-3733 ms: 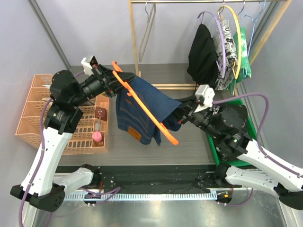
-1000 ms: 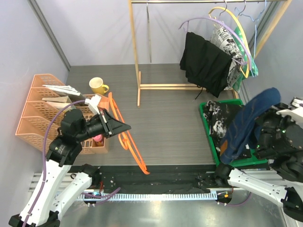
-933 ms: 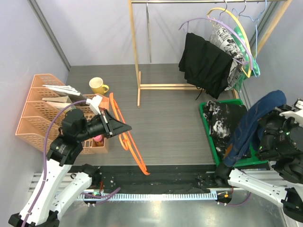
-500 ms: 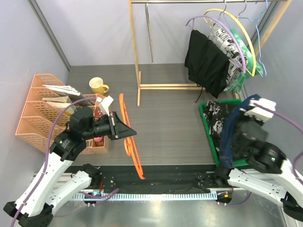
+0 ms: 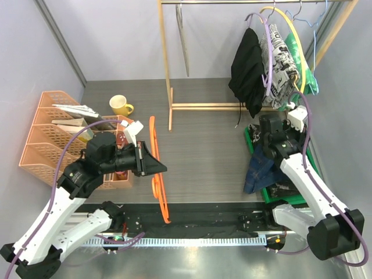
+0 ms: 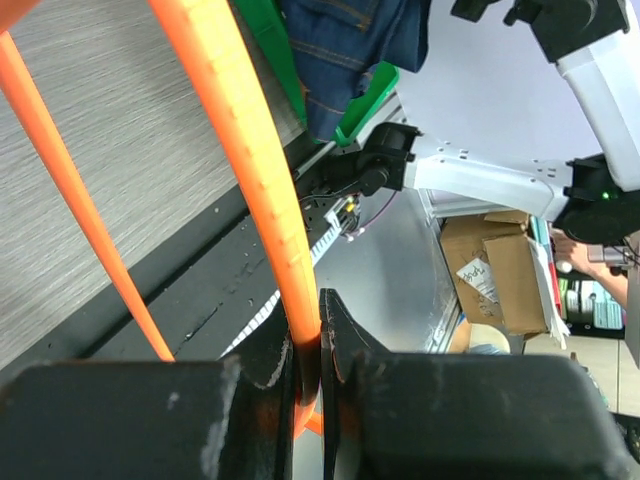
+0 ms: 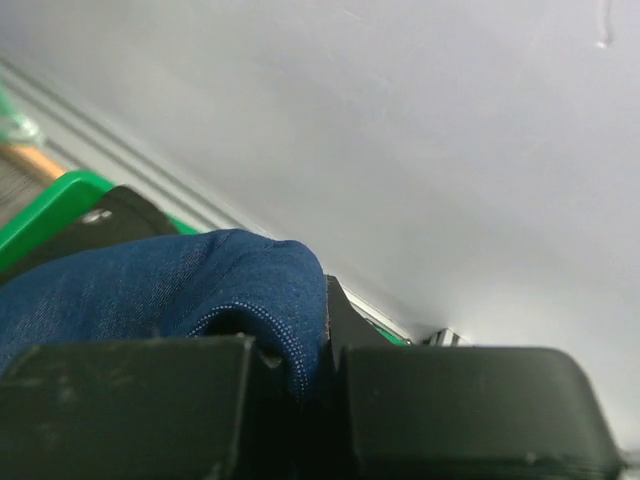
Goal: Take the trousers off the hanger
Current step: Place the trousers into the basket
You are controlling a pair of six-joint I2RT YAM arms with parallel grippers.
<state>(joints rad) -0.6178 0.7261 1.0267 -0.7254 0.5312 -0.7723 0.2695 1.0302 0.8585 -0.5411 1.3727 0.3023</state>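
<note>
right end effector [image 7: 318, 332]: tips hidden in navy denim trousers [image 7: 130, 285] | orange hanger [image 6: 240, 150]: cut by top edge

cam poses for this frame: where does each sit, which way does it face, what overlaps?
Top: fixed above and behind the bases, looking down on table, rack; left arm, right arm show.
Left wrist: on the left arm, looks along left end effector, shut on hanger, toward jeans in bin; right arm beyond.
Right wrist: looks over right end effector, shut on jeans, at a wall.
Shared: jeans and bin appear in all three.
</note>
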